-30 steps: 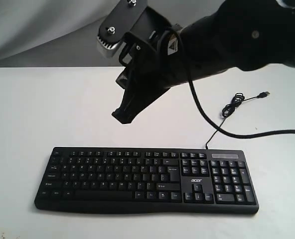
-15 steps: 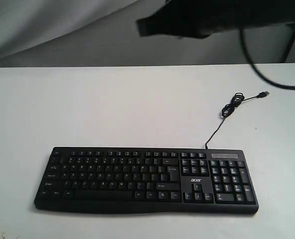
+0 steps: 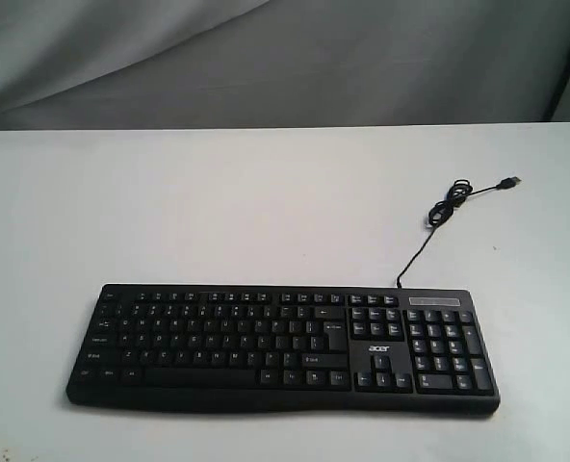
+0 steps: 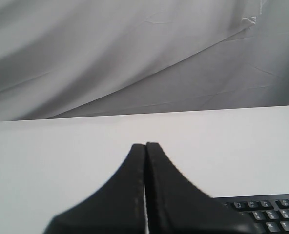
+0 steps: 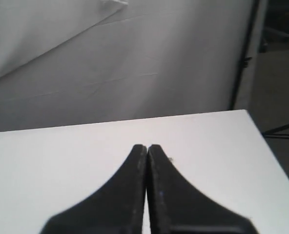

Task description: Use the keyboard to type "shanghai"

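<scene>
Black keyboard [image 3: 266, 346] w/ white legends & logo, black cable [image 3: 446, 205], white table [image 3: 218, 212], grey backdrop [image 3: 362, 58].

The keyboard [image 3: 283, 348] lies on the table [image 3: 218, 212], along the near edge in the exterior view. Its cable [image 3: 415, 255] leaves the keyboard's far edge toward the right end and runs back and rightward to a plug [image 3: 508, 182] lying on the table. My left gripper [image 4: 145, 146] hangs over the table beside one keyboard corner.

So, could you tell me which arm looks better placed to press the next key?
Probably left: the left gripper, shut, has the keyboard in its wrist view, while the right gripper, also shut, sees only table.
</scene>
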Robot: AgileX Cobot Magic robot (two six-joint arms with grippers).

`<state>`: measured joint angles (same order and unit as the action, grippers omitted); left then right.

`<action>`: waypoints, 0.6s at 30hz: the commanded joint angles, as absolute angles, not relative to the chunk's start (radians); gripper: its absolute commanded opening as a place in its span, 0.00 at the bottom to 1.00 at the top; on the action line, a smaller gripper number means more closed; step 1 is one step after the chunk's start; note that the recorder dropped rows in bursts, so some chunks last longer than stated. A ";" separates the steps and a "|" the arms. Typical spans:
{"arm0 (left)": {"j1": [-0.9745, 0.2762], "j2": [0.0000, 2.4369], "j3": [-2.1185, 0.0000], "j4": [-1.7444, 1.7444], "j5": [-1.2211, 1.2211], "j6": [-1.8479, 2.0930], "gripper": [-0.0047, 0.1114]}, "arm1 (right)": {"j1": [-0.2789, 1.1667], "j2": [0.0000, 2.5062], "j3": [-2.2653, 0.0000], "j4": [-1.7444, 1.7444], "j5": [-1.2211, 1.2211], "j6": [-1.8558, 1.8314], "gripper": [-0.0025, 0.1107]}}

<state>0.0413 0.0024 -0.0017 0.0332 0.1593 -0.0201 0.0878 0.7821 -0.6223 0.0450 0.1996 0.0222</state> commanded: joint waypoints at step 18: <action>0.035 0.000 0.000 0.033 0.153 -0.023 0.04 | -0.050 0.030 0.000 -0.016 0.204 0.000 0.02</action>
<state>0.0413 0.0024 -0.0017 0.0332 0.1593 -0.0201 -0.0422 0.0608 -0.0063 0.0000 0.1708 0.0110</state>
